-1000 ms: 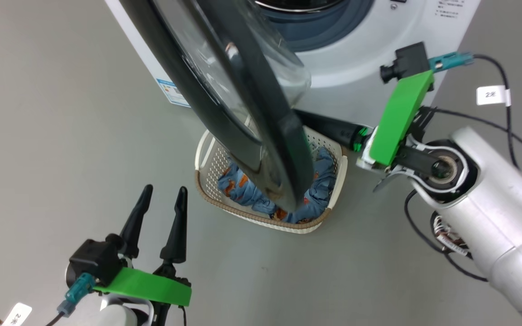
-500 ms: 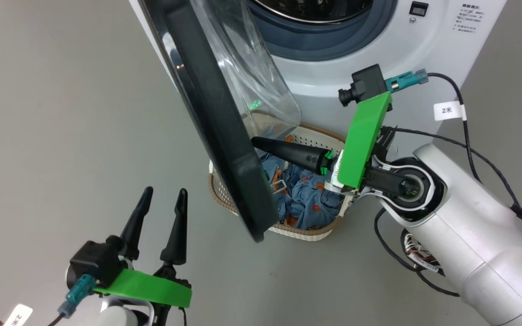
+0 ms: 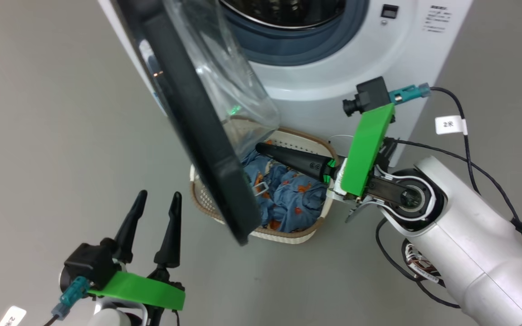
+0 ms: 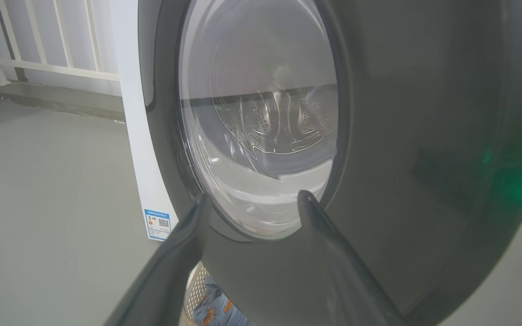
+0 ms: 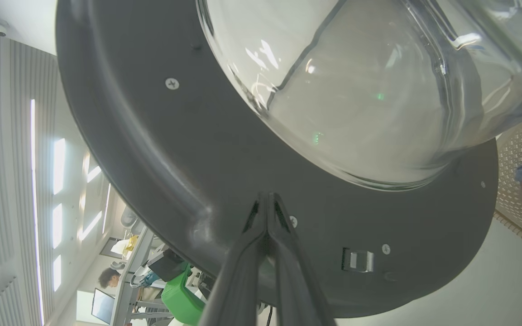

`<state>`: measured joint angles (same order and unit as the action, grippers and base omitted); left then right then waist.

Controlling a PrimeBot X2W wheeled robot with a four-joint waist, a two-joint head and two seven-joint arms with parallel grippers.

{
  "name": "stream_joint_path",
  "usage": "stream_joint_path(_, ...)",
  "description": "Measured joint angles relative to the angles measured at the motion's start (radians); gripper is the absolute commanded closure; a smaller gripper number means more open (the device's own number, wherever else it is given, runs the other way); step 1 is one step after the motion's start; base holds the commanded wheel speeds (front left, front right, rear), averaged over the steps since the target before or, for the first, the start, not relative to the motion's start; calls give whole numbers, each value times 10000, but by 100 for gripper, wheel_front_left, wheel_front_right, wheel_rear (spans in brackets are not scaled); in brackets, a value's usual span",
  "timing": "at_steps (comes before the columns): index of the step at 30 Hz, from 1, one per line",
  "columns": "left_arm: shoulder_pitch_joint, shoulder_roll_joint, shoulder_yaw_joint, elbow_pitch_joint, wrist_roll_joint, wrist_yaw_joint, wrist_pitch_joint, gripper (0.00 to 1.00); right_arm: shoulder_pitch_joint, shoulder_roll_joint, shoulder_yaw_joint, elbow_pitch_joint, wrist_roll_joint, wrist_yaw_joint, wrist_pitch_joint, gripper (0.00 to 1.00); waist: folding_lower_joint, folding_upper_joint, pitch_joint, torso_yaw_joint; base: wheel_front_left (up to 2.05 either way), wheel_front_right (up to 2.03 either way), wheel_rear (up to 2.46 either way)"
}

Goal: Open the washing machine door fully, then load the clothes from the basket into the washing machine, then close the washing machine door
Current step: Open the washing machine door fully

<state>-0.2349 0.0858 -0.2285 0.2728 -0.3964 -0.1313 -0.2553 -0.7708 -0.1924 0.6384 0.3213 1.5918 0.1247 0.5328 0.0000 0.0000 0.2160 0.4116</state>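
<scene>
Plainly, the washing machine door (image 3: 204,149) stands about half open. In the head view it is seen nearly edge-on, its long axis running from the hinge side at 11 o'clock down to its free edge near 6 o'clock. Its rim is wide, glossy and black. The clear glass bowl (image 3: 224,81) bulges off the inner face toward 3 o'clock, and a small metal latch hook (image 5: 360,261) sits on that face near the free edge.

The inner face lies straight ahead of the right gripper (image 3: 265,151). Its two dark fingers are pressed together into one point, and in the right wrist view the tip appears to rest on the black rim just below the bowl, though actual contact cannot be confirmed. That arm is by far the nearer. I judge that a push from here toward 9 o'clock is what full opening needs.

Beneath the door's lower half sits the basket (image 3: 288,235), just in front of the washing machine (image 3: 333,90), with the light blue clothes (image 3: 292,194) heaped inside. The door hangs over the basket's 9 o'clock side.

Above, at 12 o'clock, the steel drum (image 3: 283,13) and the grey-blue gasket (image 3: 288,45) lie exposed.

The left gripper (image 3: 159,194) hovers at 7 o'clock, fingers spread wide and holding nothing. It is well apart from the door, facing the outer side.
</scene>
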Motion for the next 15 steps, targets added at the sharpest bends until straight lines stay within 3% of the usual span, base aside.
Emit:
stream_joint_path(2, -1, 123, -10, 27, -2, 0, 0, 0, 146, -90, -125, -27, -2, 0, -213, 53, 0, 0, -52, -186, 0, 0, 0)
stream_joint_path(4, -1, 253, -10, 52, -25, 0, 0, 0, 334, -242, -265, -77, -25, 0, -391, 48, 0, 0, -117, -375, 0, 0, 0)
stream_joint_path(5, -1, 309, -2, 59, -52, 0, 0, 0, 449, -328, -337, -88, -100, 0, -535, 18, 0, 0, -156, -466, 0, 0, 0)
stream_joint_path(6, 2, 366, 4, 65, -65, 0, 0, 0, 568, -418, -399, -86, -186, 0, -663, 0, 0, 0, -199, -557, 0, 0, 0)
stream_joint_path(15, 491, 692, 299, 69, -107, 0, 0, 0, 1587, -965, -725, 23, -460, 0, -1776, 0, 0, 0, -580, -1299, 0, 0, 0)
